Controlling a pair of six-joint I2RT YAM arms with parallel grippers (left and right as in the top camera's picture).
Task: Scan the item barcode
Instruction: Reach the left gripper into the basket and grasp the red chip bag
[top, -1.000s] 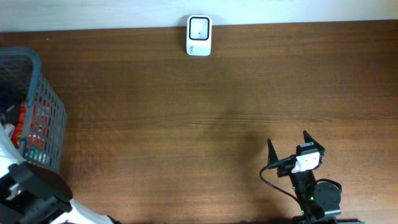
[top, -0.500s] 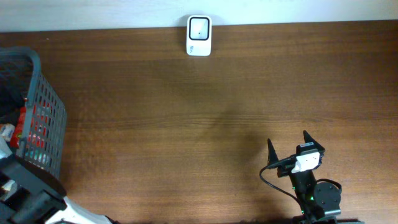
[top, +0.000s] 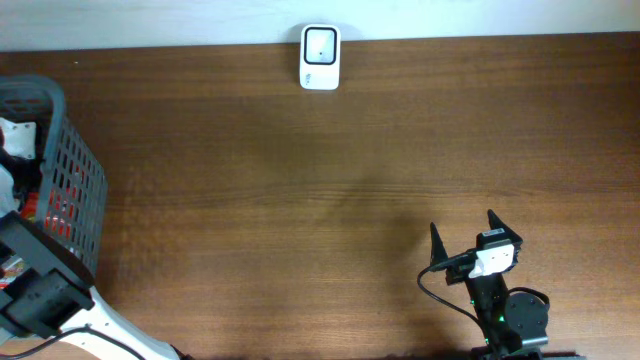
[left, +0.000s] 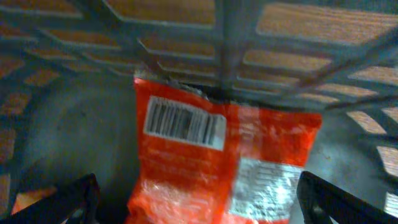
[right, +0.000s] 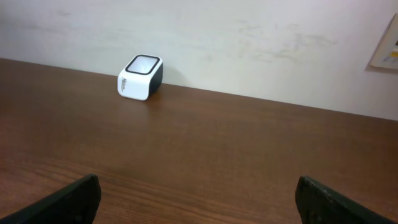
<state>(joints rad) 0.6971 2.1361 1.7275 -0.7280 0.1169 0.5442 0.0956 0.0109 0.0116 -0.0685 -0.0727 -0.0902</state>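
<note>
Mostly wood table (top: 300, 200), white scanner (top: 320, 57), pale wall (right: 249, 37)

Brown wooden table (top: 300, 200) meets a pale wall (right: 249, 37)

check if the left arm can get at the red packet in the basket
Probably yes: the left claw is open inside the basket, directly over the red packet, with nothing between them. The basket wall sits close behind the packet.

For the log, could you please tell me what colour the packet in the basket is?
The packet is red-orange, clearest in left wrist view.
</note>
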